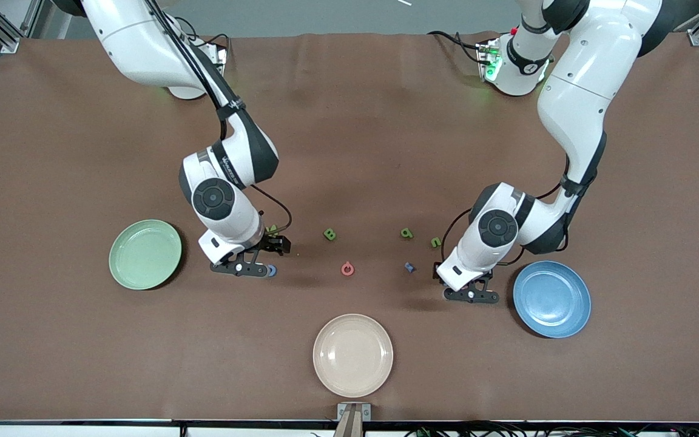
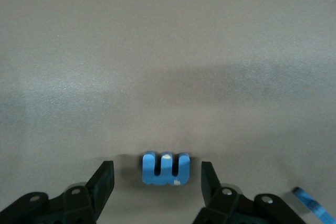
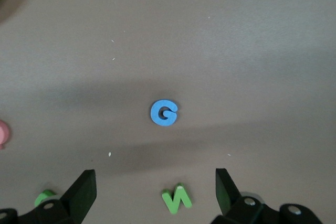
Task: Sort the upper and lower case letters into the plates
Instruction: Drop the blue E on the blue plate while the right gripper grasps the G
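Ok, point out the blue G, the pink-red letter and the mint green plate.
blue G (image 3: pixel 164 113): right wrist view, middle of its face.
pink-red letter (image 1: pixel 347 268): front view, its ring.
mint green plate (image 1: pixel 145 254): front view, bare centre.

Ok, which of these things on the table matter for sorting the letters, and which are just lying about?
For the job: mint plate, blue plate, green B, green N, pink letter, blue G near the open right gripper, blue letter flanked by the closing left gripper.
Lying about: cream plate, nearest the front camera.
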You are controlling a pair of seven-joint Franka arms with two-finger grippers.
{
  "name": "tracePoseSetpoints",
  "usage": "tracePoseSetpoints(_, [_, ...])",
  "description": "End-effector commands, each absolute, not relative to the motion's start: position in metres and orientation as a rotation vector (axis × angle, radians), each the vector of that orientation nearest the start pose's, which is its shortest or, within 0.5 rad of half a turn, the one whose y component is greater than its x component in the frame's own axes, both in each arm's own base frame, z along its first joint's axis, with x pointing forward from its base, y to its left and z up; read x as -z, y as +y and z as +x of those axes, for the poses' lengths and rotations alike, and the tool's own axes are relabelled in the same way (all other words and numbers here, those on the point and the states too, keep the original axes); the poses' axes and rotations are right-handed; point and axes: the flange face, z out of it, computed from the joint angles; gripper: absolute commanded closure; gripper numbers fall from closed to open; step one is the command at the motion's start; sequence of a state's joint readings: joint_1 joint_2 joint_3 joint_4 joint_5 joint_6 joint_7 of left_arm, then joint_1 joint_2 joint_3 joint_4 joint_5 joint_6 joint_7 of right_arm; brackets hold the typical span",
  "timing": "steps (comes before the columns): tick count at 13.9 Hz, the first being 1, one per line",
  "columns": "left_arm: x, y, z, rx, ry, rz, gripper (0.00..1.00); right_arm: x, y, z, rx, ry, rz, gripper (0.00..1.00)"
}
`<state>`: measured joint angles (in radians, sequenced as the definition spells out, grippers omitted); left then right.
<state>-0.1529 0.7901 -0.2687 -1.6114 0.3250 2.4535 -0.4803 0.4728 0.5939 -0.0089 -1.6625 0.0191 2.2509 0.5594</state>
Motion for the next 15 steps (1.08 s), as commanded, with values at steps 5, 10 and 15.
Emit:
tracePoseSetpoints(5, [-0.169, -0.259, 0.654, 0.139, 0.093, -3.172, 0.76, -0.206, 0.309, 0.619, -0.007, 0.196, -3.133, 0.03])
tracePoseSetpoints(10, [-0.21, -0.195, 0.684, 0.207, 0.044, -3.142, 1.0, -0.19, 0.306, 0.624, -0.022, 0.208, -3.138, 0.25])
tracePoseSetpoints(15, [-0.247, -0.093, 0.712, 0.181, 0.271, -3.085, 0.98, -0.18, 0.305, 0.63, -0.026, 0.217, -3.139, 0.27])
